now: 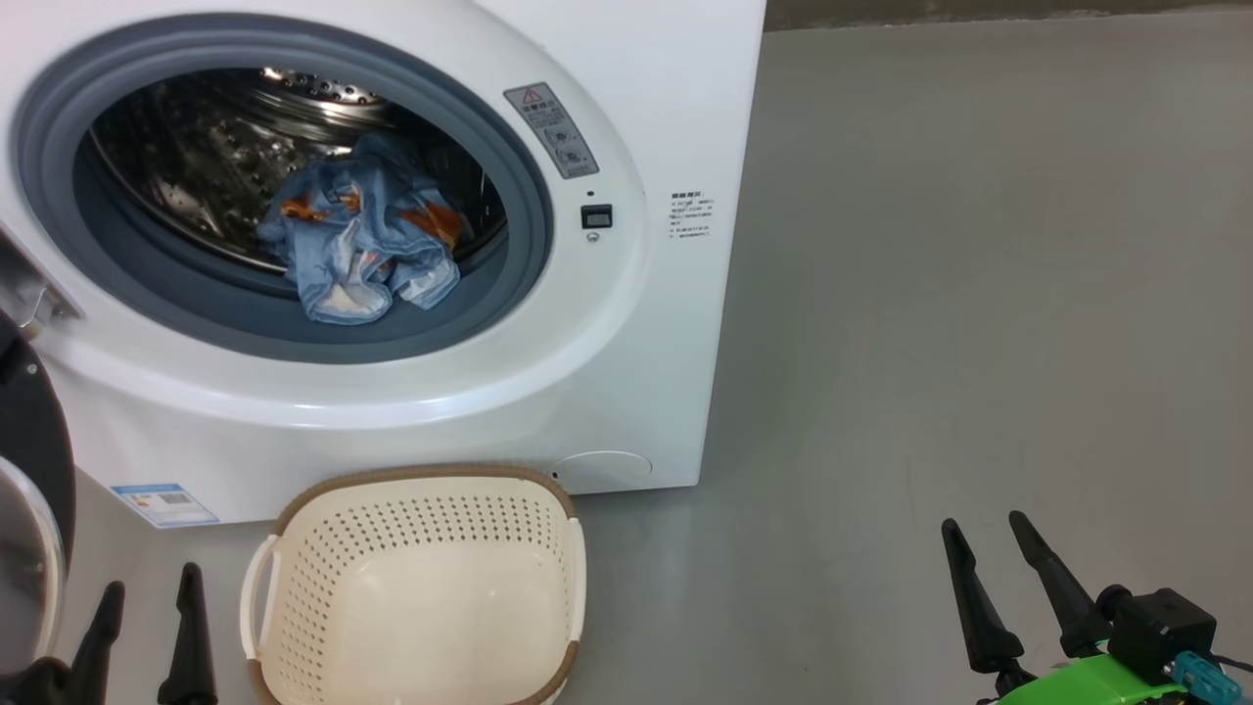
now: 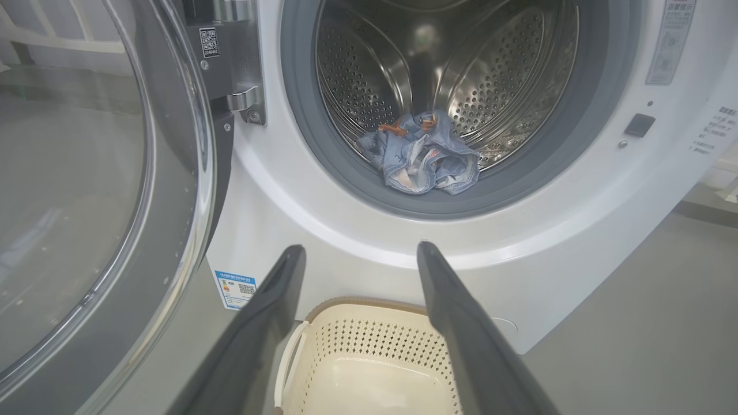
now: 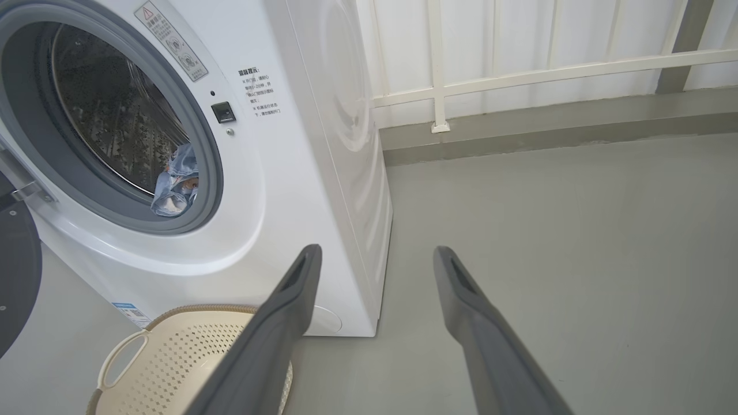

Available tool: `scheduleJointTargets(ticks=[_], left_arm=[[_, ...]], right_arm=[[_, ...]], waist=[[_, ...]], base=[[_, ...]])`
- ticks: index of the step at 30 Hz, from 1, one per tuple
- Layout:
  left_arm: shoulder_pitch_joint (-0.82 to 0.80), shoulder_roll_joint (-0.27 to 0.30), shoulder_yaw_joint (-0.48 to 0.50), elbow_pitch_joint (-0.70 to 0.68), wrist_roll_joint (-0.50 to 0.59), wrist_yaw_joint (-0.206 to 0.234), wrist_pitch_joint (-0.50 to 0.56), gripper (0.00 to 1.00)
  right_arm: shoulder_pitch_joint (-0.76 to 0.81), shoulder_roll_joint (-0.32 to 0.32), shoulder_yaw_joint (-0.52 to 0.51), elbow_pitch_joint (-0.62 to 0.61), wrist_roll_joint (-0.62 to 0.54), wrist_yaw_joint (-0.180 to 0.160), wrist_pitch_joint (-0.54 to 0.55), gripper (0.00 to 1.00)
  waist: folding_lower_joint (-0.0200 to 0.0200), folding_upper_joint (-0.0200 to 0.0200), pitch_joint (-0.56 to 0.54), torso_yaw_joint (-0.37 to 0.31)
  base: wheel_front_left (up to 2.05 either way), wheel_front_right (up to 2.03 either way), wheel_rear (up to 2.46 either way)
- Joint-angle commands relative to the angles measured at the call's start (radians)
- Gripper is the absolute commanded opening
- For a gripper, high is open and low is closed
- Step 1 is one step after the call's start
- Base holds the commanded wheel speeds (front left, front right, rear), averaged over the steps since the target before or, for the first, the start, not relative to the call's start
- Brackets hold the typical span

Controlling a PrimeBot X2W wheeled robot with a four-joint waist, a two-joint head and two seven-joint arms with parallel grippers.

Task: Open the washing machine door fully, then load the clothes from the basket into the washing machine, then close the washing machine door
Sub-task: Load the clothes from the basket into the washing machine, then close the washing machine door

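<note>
clothes (image 1: 362,240) in drum (image 1: 186,147), above — likely beyond — left gripper (image 1: 151,580)

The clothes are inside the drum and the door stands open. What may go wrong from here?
1. The clothes lie at the front of the drum, reaching the grey seal; the washing machine door may pinch fabric when it closes.
2. The basket stands close before the washing machine, beside the door; the door or an arm might knock it.
</note>
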Motion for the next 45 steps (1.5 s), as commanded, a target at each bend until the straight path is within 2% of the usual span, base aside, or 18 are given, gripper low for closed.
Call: scheduleJointTargets(ticks=[1, 14, 31, 45], left_arm=[[-0.012, 0.021, 0.039, -0.028, 0.010, 0.002, -0.006, 1.00], [-0.010, 0.017, 0.051, -0.032, 0.017, 0.002, -0.006, 1.00], [0.006, 0.022, 0.043, -0.058, 0.007, 0.002, -0.006, 1.00], [0.004, 0.010, 0.029, -0.073, 0.005, 0.002, -0.006, 1.00]], right_arm=[[-0.002, -0.014, 0.025, -0.023, 0.004, 0.002, -0.012, 1.00], [-0.004, -0.013, 0.025, -0.026, 0.003, 0.002, -0.012, 1.00], [-0.001, -0.011, 0.020, -0.027, 0.004, 0.002, -0.012, 1.00], [0.000, -0.013, 0.020, -0.033, 0.004, 0.002, -0.012, 1.00]], waist=[[0.0000, 0.0000, -0.002, -0.001], [0.0000, 0.0000, -0.001, -0.004], [0.0000, 0.0000, -0.003, 0.002], [0.0000, 0.0000, -0.008, 0.029]], base=[[0.00, 0.00, 0.00], [-0.09, 0.09, 0.00], [-1.23, 1.23, 0.00], [-0.14, 0.14, 0.00]])
